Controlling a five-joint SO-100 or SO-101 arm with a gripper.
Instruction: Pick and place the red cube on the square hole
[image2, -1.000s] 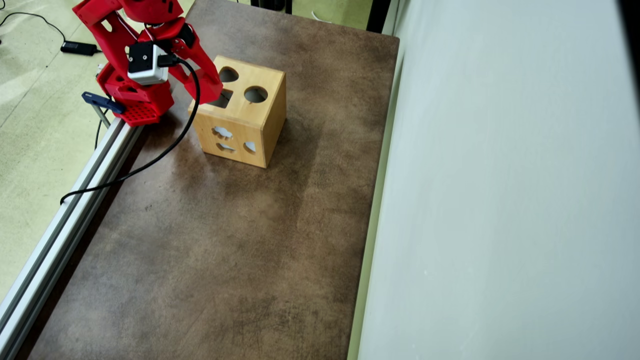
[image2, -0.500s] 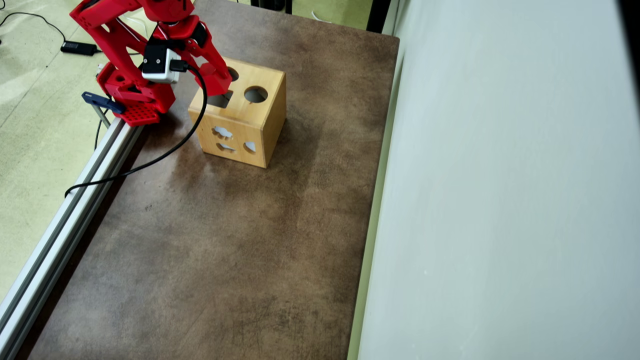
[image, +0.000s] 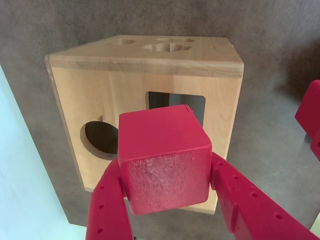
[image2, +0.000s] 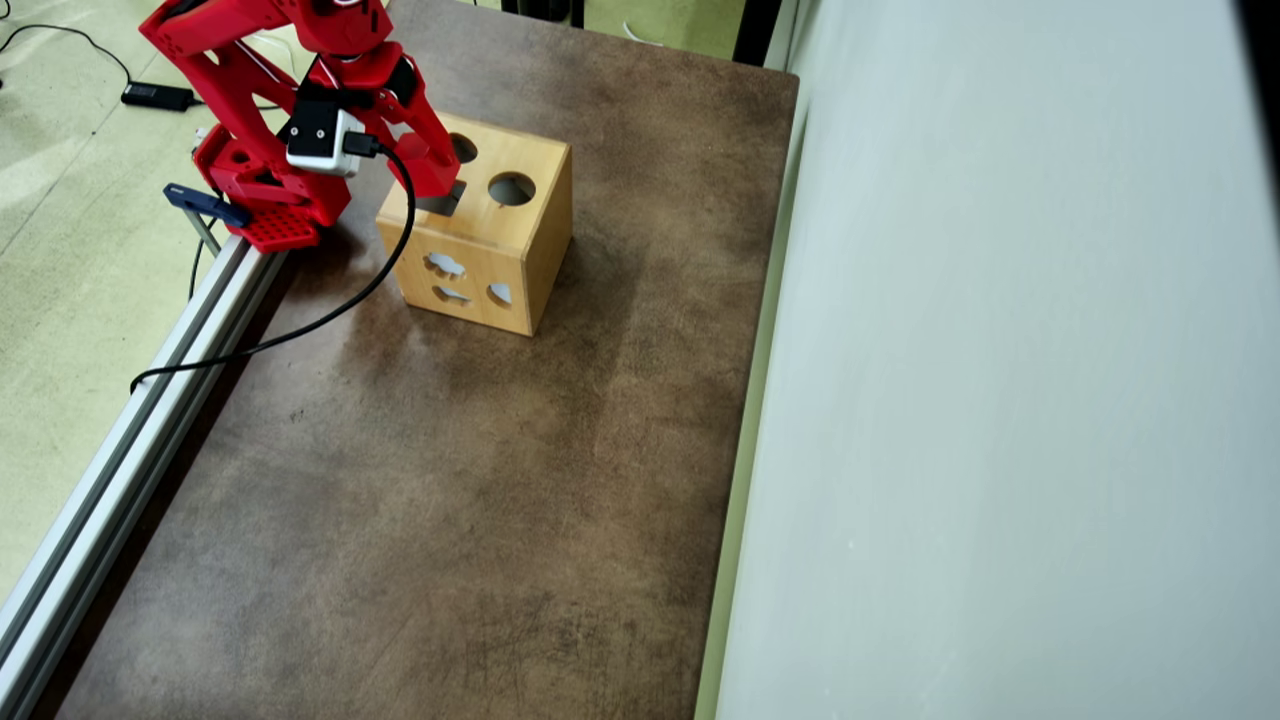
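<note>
Wrist view: the red cube (image: 165, 160) is clamped between the gripper (image: 167, 192) fingers, with insertion into the square hole (image: 176, 105) beyond them outstanding.

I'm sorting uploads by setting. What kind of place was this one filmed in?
Probably a lab or workshop bench, not a home: a brown table edged by an aluminium rail, the arm's base clamped at its corner, a wooden shape-sorter box, and the claw holding a red cube.
</note>
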